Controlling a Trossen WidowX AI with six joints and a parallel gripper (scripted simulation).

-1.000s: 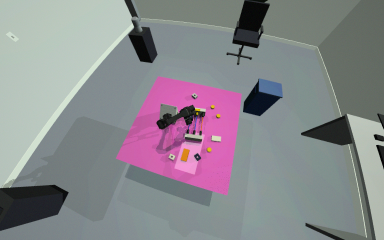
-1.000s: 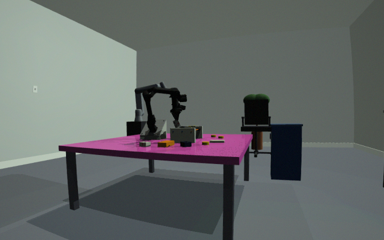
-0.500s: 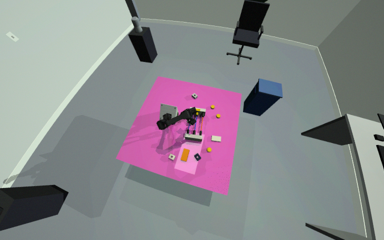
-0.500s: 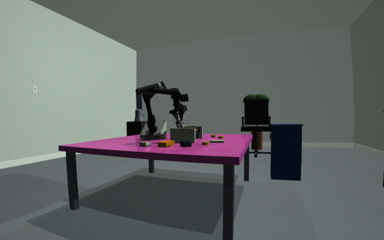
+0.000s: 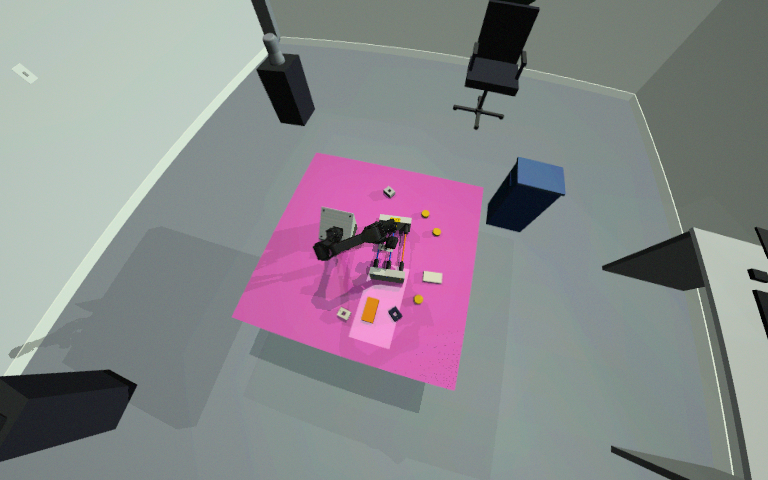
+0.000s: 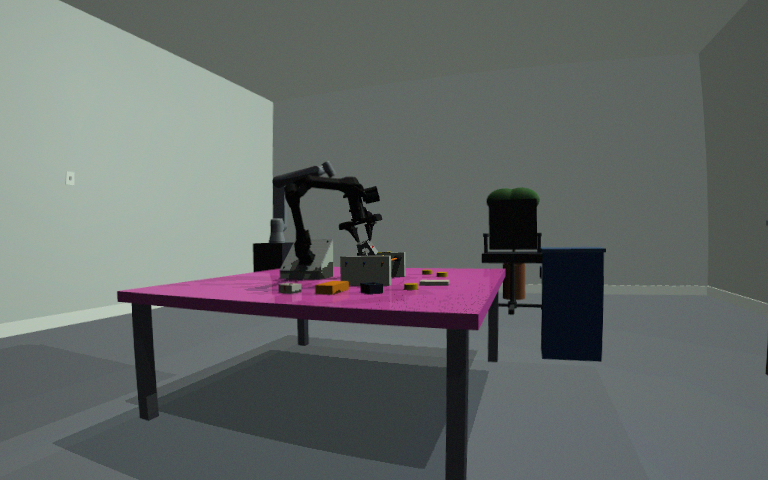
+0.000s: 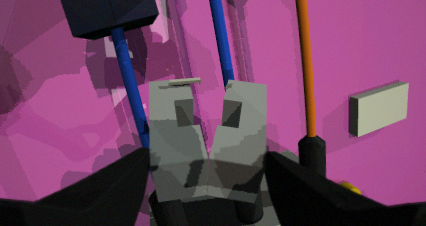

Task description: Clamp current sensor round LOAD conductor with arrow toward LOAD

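Observation:
The pale grey split-core sensor (image 7: 175, 141) (image 6: 367, 248) is held between the black fingers of my gripper (image 7: 208, 159) (image 6: 364, 239). Its two halves stand apart in a V, joined near the bottom of the wrist view. My gripper is shut on it, above the conductors. In the wrist view, a blue conductor (image 7: 127, 81) carrying a dark block (image 7: 107, 8) is at left. A middle blue conductor (image 7: 220, 31) passes behind the sensor's right half. An orange conductor (image 7: 306, 61) (image 5: 403, 246) is at right. The LOAD marker and the sensor's arrow cannot be read.
The conductors run between a front terminal block (image 5: 386, 275) (image 6: 364, 270) and a rear block with yellow markers. A white block (image 5: 432, 277) (image 7: 380, 108) and yellow discs stand to the right. An orange block (image 5: 370, 309) (image 6: 331, 287) and a dark block (image 5: 398, 312) (image 6: 371, 288) lie in front.

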